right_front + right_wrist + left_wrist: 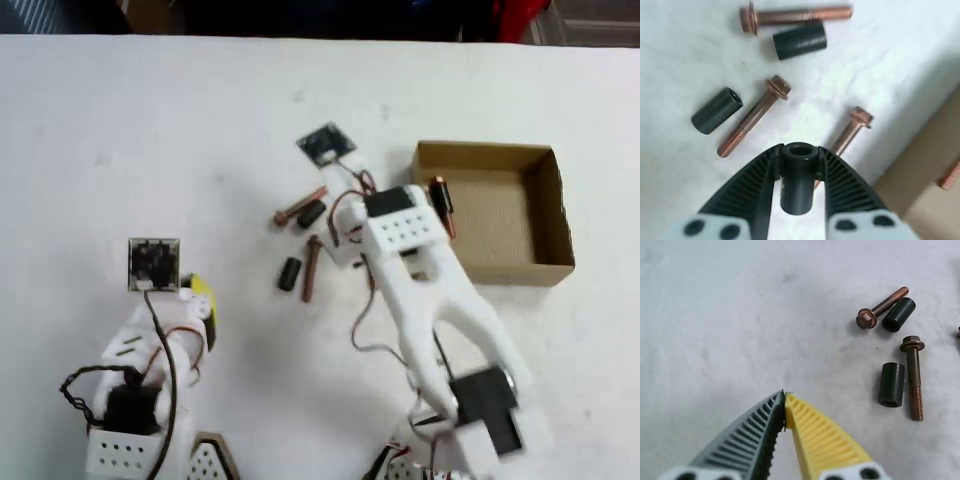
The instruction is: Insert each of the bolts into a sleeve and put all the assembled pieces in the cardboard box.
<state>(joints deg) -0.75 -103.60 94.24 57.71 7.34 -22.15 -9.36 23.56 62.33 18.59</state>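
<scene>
One sleeve [799, 182] is pinched in my right gripper [800, 151], its long axis running lengthwise between the jaws and its open bore facing back toward the wrist. Nearest bolt [854, 127] lies flat on the table [680, 60] just beyond it on the cardboard box [927, 165] side, with the shank tip running in behind the sleeve and the head pointing away. My left gripper [785, 400] is pressed together, empty and well apart from the parts, so right is nearer.
</scene>
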